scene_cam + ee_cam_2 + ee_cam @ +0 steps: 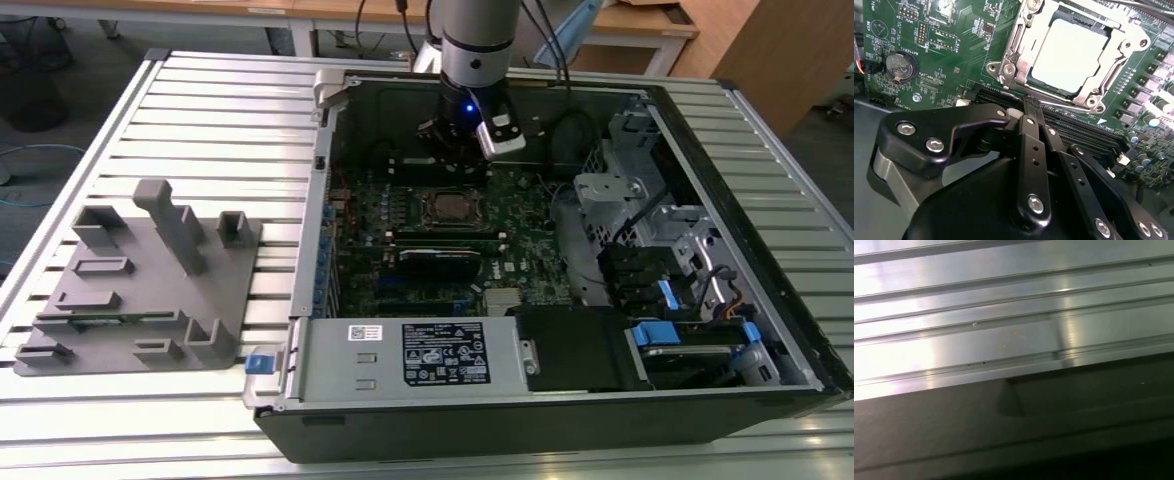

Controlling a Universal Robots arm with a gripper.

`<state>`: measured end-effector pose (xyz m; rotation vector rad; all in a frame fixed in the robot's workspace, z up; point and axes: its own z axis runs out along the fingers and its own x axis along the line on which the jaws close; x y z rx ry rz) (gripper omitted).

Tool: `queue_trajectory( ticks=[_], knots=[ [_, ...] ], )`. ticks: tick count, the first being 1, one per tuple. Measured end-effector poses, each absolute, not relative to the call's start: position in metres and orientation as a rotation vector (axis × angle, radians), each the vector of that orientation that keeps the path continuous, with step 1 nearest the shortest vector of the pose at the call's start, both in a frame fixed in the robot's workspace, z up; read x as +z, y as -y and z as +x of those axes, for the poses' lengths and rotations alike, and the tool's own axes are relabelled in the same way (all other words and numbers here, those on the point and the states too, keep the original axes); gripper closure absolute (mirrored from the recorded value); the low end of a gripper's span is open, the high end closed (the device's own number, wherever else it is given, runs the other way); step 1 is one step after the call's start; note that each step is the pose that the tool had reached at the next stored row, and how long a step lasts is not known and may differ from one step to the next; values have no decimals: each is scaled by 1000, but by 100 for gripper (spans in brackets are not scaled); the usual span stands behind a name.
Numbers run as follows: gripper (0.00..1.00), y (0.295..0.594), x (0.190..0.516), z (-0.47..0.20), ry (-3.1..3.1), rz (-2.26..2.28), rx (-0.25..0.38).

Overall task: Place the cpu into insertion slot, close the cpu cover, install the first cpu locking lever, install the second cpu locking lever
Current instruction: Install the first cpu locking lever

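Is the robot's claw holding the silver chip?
No, the cpu lies inside the frame of the cpu cover, apart from the gripper.

This looks like a robotics lab: an opened computer tower (pixel 534 430) lies on a ribbed aluminium bench (pixel 214 110), wooden desks (pixel 627 25) behind, a grey parts fixture (pixel 147 290) alongside.

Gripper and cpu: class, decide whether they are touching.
Apart. In the second wrist view the gripper ends outside the cover, whose frame lies between it and the cpu's bare pale top.
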<state>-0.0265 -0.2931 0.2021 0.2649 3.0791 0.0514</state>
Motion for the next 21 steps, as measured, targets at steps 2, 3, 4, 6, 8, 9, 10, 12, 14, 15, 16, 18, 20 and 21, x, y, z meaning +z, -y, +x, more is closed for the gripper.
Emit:
queue_trajectory(
  ticks=[2, 3, 4, 6, 8, 9, 10, 12, 14, 15, 16, 18, 20, 21],
  knots=[
    [90, 293, 202, -26, -3078, 273, 52],
    [90, 293, 202, -26, -3078, 274, 52],
    [90, 293, 202, -26, -3078, 274, 52],
    [90, 293, 202, -26, -3078, 274, 52],
    [90, 293, 202, -26, -3078, 274, 52],
    [90, 293, 202, -26, -3078, 275, 55],
    [90, 293, 202, -26, -3078, 275, 59],
    [90, 293, 202, -26, -3078, 275, 66],
    [90, 293, 201, -26, -3078, 275, 68],
    [90, 293, 201, -26, -3078, 275, 68],
    [90, 293, 201, -26, -3078, 275, 69],
    [90, 294, 201, -26, -3077, 275, 70],
    [90, 294, 201, -26, -3076, 275, 73],
    [90, 294, 201, -26, -3076, 275, 78]
  ],
)
